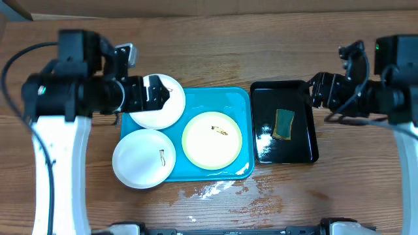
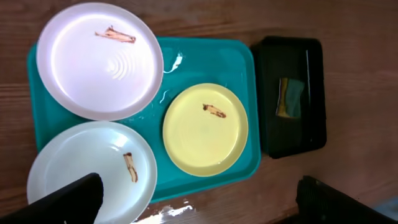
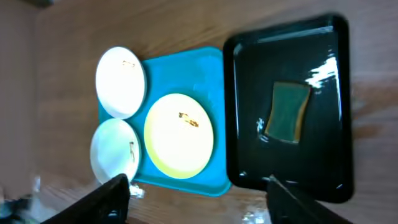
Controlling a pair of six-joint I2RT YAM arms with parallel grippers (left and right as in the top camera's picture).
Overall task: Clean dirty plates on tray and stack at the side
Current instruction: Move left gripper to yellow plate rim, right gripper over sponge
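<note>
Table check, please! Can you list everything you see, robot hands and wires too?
Surface: wooden table, wet splashes by the turquoise tray.
Job's things: two white plates overhang the tray's left edge; yellow plate inside; each carries a brown smear.
Also for the job: black tray holding a sponge.
Grippers: left gripper open over a white plate; right gripper open above the black tray's corner.
Cables: black cable beside the left arm.
Surroundings: brown panel behind the table's back edge.
</note>
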